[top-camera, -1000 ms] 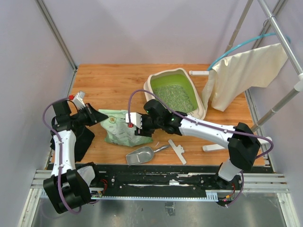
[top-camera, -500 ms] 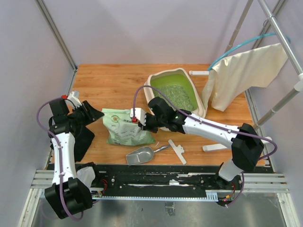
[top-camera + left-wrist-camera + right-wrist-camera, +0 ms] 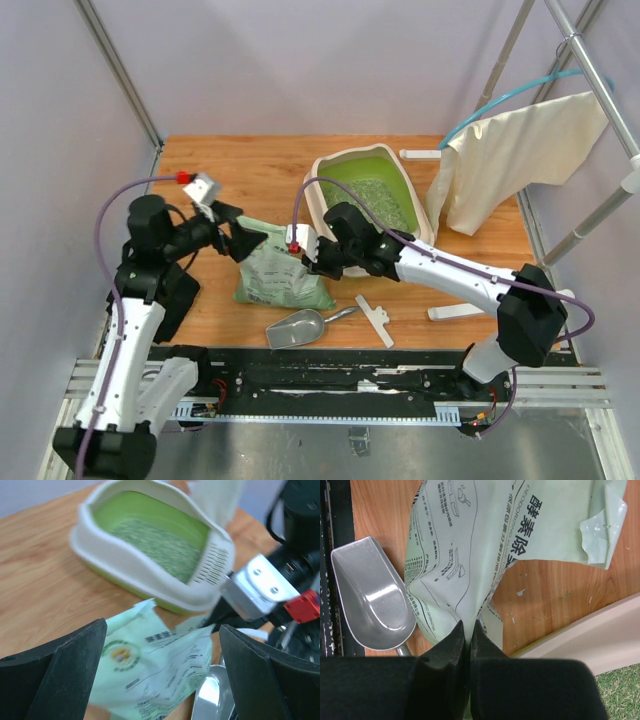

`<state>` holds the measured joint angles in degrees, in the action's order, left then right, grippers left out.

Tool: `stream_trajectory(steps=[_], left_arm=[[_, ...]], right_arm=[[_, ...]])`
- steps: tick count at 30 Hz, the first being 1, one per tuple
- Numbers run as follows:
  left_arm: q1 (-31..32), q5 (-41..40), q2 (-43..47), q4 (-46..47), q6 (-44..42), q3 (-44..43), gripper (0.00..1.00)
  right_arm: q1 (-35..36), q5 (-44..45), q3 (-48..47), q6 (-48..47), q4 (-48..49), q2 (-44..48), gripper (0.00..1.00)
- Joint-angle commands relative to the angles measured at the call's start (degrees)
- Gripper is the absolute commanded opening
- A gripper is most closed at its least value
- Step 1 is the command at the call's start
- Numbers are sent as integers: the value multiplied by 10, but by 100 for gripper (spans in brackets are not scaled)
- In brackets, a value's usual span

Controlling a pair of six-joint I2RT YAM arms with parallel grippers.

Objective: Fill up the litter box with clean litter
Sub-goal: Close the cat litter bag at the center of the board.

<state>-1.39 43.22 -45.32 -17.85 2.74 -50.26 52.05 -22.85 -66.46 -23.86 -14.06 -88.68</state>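
Overall: two arms reach over a wooden table (image 3: 230, 170), both meeting at a printed bag.
Litter box (image 3: 120, 560): cream-white tray with a green inside, standing toward the table's far edge, right of the middle, turned at a slant.
Clean litter (image 3: 375, 200): pale green-grey granules lying loose across the floor of the tray; the green walls above them show bare.
Bag (image 3: 275, 275): light green with black print, standing upright on the table left of the tray, nearer the front edge, its upper right corner close to the tray's wall.
Right gripper (image 3: 467, 627): fingers pressed together, pinching a fold of the bag's film on the side beside the tray; the film creases upward into the grip.
Left gripper (image 3: 235, 232): fingers spread wide, hanging over the bag's far left corner, nothing between them.
Scoop (image 3: 297, 328): silver metal, lying bowl-up at the table's front edge, touching or just beside the bag's near side.
White plastic piece (image 3: 375, 320): flat on the table just right of the scoop's handle.
Cloth (image 3: 520, 160): cream, draped from a rail beyond the table's right edge.
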Motion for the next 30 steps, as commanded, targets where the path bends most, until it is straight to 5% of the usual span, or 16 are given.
stream_trajectory(steps=[1,4,11,14,26,30], left_arm=[[129,5,-54,-31,-171,-9,100],[179,-10,-75,-33,-221,6,100],[184,55,-66,-21,-367,56,100],[185,41,-96,-85,-428,48,100],[222,-148,-158,-192,-479,45,99],[221,-201,-148,-234,-458,46,80]], right_arm=[[-9,-16,24,-23,34,46,1],[-9,-22,47,-24,60,64,1],[-9,-39,104,-33,125,99,1],[-9,-43,117,-41,139,109,1],[-8,-48,137,-65,154,121,1],[-8,-39,141,-72,150,125,1]])
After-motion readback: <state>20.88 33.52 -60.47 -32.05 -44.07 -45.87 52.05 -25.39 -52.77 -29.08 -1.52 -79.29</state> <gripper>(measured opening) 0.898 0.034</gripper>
